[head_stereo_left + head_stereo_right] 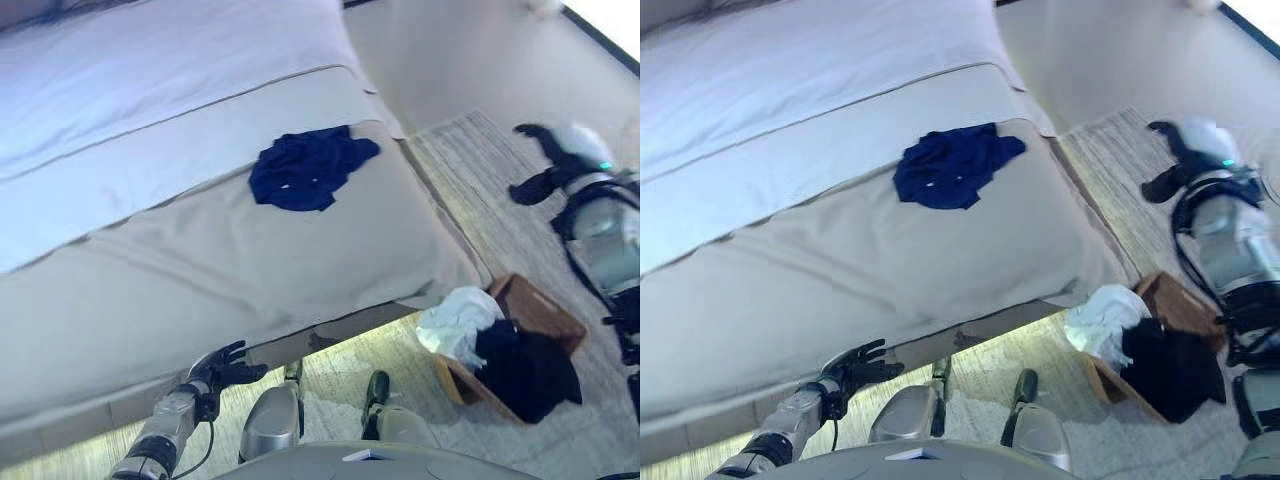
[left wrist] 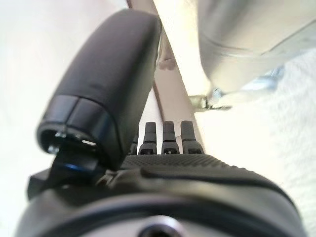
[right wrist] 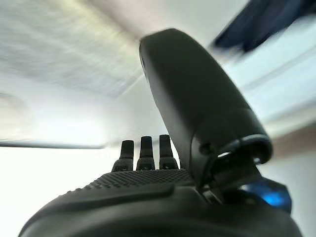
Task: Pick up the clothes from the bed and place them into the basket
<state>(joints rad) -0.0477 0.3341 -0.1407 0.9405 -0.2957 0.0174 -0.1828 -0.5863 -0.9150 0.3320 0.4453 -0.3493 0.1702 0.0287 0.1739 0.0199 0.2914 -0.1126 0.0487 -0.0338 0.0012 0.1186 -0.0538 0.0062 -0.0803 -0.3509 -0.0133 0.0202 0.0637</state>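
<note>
Left hand point(image 1: 222, 368) low, fingers spread; right hand point(image 1: 545, 165) raised, seemingly relaxed

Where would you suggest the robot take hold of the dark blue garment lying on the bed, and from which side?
Probably at the bunched folds in the middle of the dark blue garment, from above. It lies crumpled and nearly flat on the bed, so there is no edge to slip under, but the raised creases give fingers something to pinch. The right hand, open and empty above the floor, is nearer than the left hand.
</note>
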